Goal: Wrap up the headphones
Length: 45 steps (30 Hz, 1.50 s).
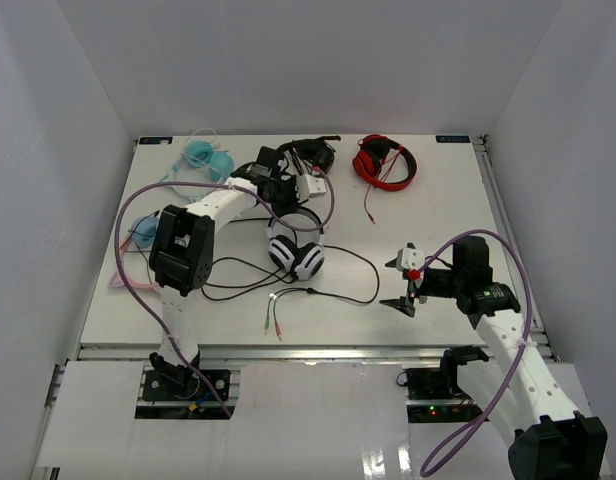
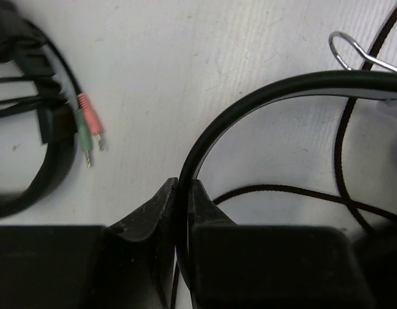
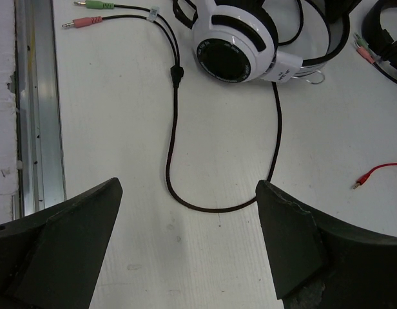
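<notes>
Clamping headphones (image 2: 282, 84), left hand (image 2: 183, 191) outstretched

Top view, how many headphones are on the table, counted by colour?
White-and-black headphones: 1
Black headphones: 1
Red headphones: 1
Light blue headphones: 1, plus a partly hidden blue item, kind unclear
Total: 4 certain

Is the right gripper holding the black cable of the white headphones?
No, the right gripper has its jaws wide apart, and the black cable lies untouched on the table.
</notes>
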Tool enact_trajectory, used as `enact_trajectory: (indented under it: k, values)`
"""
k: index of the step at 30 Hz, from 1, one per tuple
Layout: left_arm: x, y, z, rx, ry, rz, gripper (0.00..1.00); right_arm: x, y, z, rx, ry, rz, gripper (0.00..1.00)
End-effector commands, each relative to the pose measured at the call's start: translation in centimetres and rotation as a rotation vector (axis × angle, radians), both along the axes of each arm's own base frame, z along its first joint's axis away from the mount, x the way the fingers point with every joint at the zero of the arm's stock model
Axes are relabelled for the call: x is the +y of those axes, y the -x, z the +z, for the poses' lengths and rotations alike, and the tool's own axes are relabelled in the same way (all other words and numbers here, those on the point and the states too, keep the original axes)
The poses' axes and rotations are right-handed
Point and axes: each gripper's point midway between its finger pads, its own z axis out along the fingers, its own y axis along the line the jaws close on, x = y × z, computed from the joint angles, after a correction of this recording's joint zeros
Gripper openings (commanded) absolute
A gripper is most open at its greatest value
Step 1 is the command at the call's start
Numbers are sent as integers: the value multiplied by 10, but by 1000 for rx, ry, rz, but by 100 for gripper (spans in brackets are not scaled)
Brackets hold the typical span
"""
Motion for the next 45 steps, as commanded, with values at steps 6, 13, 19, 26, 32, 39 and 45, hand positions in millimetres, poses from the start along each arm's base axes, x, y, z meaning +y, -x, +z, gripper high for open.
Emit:
enact_trajectory:
  k: [6, 13, 19, 26, 32, 39, 45]
  values:
    - [75, 30, 63, 56, 195, 893, 0, -1, -5, 7, -39, -2, -12, 91]
    - [101, 94, 25, 343, 419, 1369, 0, -3, -7, 4, -31, 7, -30, 91]
    - [104, 123, -19, 480, 429, 1515, 0, -4, -9, 3, -25, 9, -43, 91]
    - [92, 122, -32, 530, 380, 1437, 56, -7, -11, 1, -21, 10, -58, 91]
    - [86, 126, -50, 570, 246, 1315, 66, -8, -12, 0, -15, 11, -65, 91]
    - [89, 135, -66, 591, 128, 1237, 28, -11, -14, -1, -11, 11, -77, 91]
    - [96, 146, -60, 584, 108, 1230, 49, -12, -15, -2, -2, 8, -87, 90]
